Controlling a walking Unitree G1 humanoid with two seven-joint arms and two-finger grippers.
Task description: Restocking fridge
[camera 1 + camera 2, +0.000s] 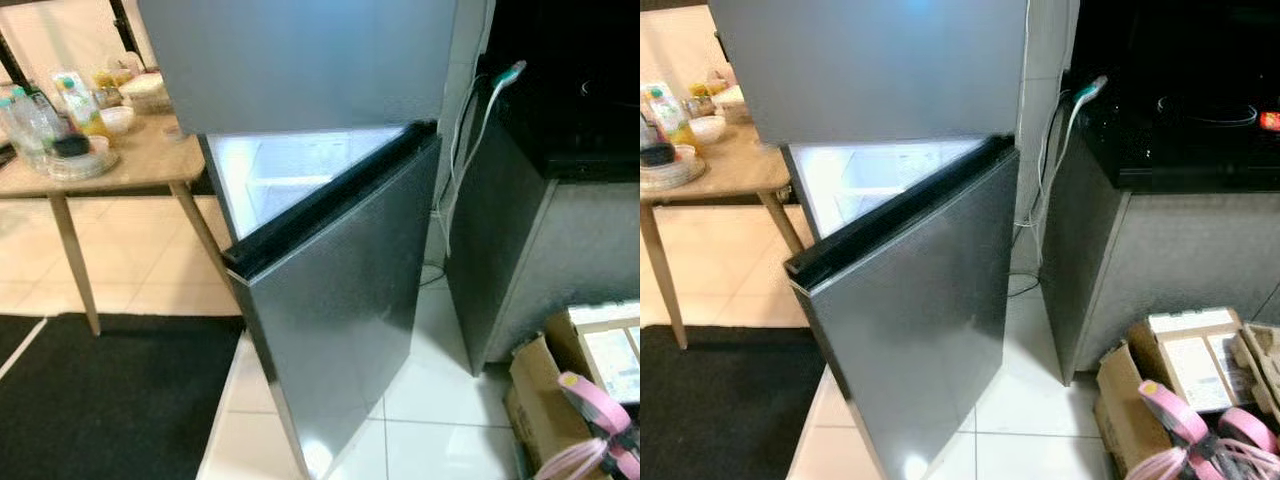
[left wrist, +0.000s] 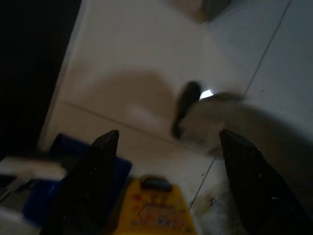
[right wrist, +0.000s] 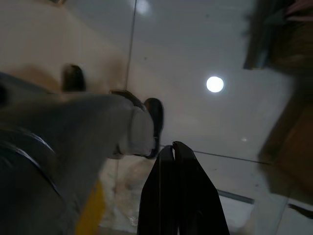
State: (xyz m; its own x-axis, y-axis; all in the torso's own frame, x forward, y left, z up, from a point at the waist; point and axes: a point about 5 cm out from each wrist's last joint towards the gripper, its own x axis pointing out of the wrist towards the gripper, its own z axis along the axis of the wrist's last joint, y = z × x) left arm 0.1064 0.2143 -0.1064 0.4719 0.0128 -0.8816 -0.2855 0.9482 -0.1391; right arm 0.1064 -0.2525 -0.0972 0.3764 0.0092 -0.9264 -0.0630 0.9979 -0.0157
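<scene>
Door [image 1: 340,300] of fridge [image 1: 300,60] swung ajar, ready for stock from surface [image 1: 140,155] at 10 o'clock. Left end effector [image 2: 164,144] released over floor; right end effector [image 3: 173,152] clenched, idle.

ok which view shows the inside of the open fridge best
The left eye view: the lower door stands ajar and the lit white interior shows widest there. The right eye view shows a narrower slice. The wrist views point at the floor.

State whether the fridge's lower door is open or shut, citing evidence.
Open: the lower door swings outward, exposing the lit interior behind it.
</scene>
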